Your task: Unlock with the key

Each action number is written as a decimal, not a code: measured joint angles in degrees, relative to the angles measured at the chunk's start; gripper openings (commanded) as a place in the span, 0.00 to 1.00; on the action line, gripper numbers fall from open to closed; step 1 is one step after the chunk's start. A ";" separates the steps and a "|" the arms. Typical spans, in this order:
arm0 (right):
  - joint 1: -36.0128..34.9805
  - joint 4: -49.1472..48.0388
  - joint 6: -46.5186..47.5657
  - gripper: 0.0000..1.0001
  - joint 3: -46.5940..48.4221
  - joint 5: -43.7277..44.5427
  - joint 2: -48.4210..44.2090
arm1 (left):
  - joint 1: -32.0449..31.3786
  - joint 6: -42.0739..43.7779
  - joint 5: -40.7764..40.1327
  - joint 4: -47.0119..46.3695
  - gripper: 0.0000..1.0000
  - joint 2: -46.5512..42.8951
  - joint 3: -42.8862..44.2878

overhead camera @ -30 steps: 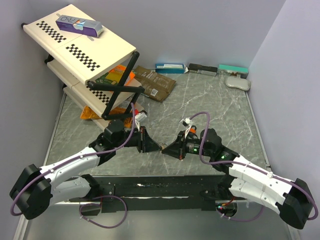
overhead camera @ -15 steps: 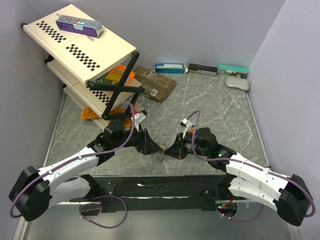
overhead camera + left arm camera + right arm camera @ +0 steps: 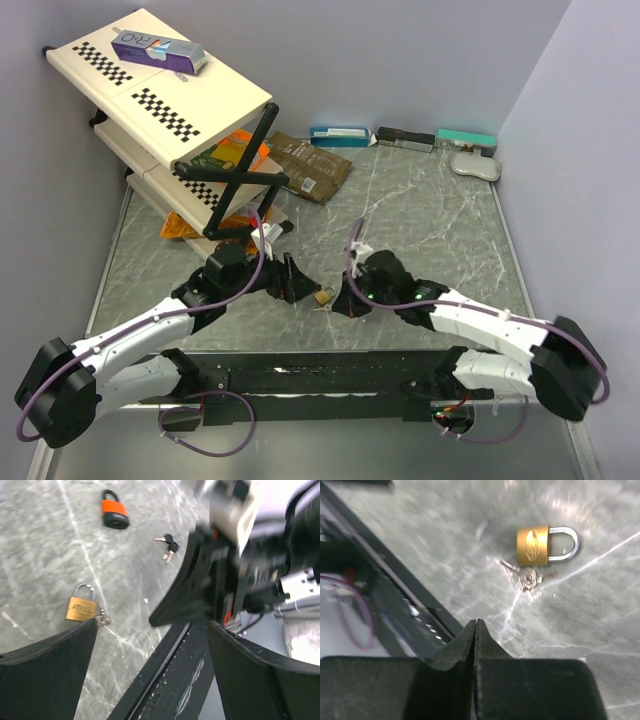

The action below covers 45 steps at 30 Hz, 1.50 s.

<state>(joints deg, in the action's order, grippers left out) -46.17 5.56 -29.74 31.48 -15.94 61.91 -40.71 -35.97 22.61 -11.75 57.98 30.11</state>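
On the left, our left gripper (image 3: pixel 152 625) hung well above the table (image 3: pixel 45 545), fingers spread wide, nothing between them. Just off one fingertip lay the brass padlock (image 3: pixel 81 608), flat, shackle pointing away from that gripper, and the keys (image 3: pixel 103 620) sat right at its near corner. Further right, the right gripper (image 3: pixel 476 625) was pinched tight on nothing, its tip aimed down close by the lock. From its wrist camera the padlock ran crosswise, body left, shackle right, with the keys between lock and fingertips. We judged the right arm nearer the keys. It would have to open before picking them up.
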 measured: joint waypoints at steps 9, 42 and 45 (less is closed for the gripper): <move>-7.74 0.70 2.47 0.39 2.86 11.37 13.00 | 5.14 -2.51 -3.48 0.74 0.99 -0.42 -2.51; -12.33 9.09 -0.24 0.04 16.37 28.44 30.16 | 6.40 -2.73 -3.74 0.96 0.99 -0.98 -4.66; -12.26 9.05 -0.76 0.00 16.46 28.22 30.25 | 6.40 -2.71 -3.10 0.17 0.98 -0.98 -5.01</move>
<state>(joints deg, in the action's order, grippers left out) -58.43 14.61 -30.50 47.94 12.27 92.16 -34.30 -38.68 19.51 -11.57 56.99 25.10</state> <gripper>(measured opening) 0.224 0.990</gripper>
